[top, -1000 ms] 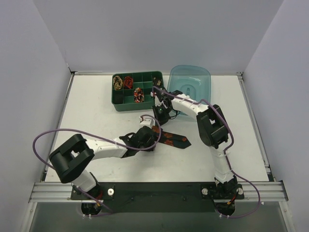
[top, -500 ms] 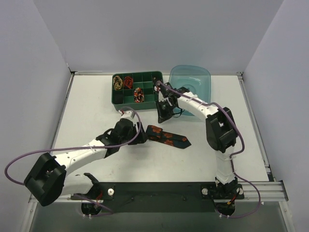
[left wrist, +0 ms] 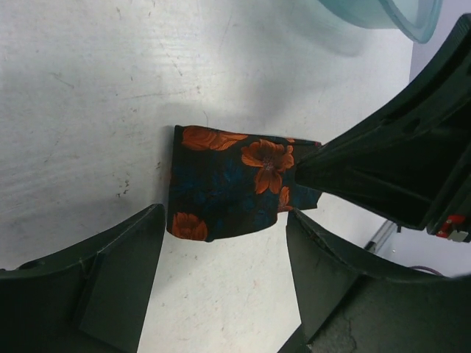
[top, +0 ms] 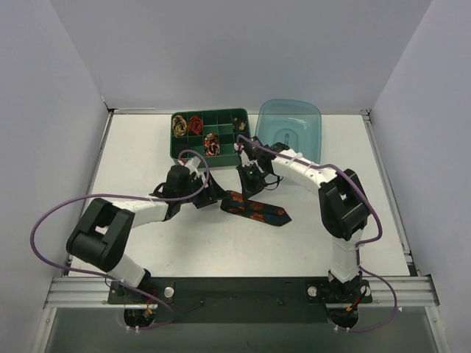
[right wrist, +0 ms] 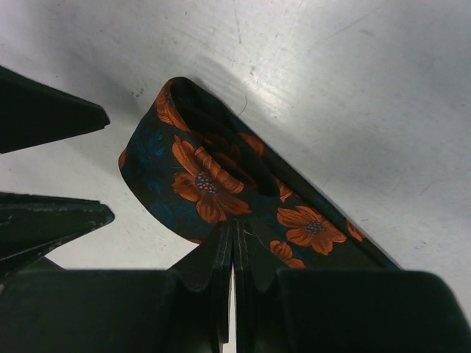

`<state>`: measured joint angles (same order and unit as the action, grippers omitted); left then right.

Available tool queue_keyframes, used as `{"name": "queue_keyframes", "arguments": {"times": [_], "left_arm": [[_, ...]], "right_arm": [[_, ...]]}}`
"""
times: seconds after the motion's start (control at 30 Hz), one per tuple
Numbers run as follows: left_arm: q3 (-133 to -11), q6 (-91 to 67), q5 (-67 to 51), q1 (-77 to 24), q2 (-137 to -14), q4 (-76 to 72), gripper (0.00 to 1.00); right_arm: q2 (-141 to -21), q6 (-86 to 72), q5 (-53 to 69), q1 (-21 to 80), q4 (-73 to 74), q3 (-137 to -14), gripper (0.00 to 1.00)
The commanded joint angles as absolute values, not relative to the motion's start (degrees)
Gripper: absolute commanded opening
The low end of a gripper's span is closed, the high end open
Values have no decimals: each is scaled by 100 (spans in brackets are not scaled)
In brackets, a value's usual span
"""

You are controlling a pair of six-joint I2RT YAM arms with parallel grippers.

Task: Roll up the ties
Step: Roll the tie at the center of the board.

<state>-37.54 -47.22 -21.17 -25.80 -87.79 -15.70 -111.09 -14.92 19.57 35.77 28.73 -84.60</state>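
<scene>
A black tie with orange-red flowers (top: 259, 209) lies on the table, its left end folded into a loop (right wrist: 193, 176). My right gripper (right wrist: 234, 246) is shut on the loop's near edge; from above it (top: 246, 189) sits at the tie's left end. My left gripper (left wrist: 224, 224) is open, its fingers (left wrist: 121, 272) on either side of the folded end (left wrist: 224, 187) without touching it; from above it (top: 214, 194) is just left of the tie. Coiled ties, gold-black (top: 179, 125), red (top: 195, 123) and black-orange (top: 212, 144), lie in separate tray compartments.
The green compartment tray (top: 221, 118) stands at the back centre. A translucent blue lid or bowl (top: 289, 126) sits to its right. Purple cables loop beside both arms. Grey walls enclose the table on three sides.
My left arm has swung up and right, bringing its open gripper to the tie's folded end. My right gripper has come down from near the tray onto that end.
</scene>
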Motion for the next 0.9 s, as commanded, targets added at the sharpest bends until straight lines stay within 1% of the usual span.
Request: {"name": "queue_keyframes", "arguments": {"times": [0.0,0.23,0.7,0.87], "left_arm": [[-3533,-5150,-2812,-2408,-9175,-2812,76],[-3437,-5247,-3023,-2408,-9808,-3261,76],[-3226,-5212,-3076,-2417,-10195,-3638,75],[-3243,-5230,-3164,-2557,-10380,-3885,74]], "right_arm": [[-10925,-1556,2092,3674,2743,-8262,0],[-11012,-1608,2144,3718,2566,-8156,0],[-11206,-1600,1995,3797,2540,-7787,0],[-11215,-1608,1907,3788,2531,-7691,0]]}}
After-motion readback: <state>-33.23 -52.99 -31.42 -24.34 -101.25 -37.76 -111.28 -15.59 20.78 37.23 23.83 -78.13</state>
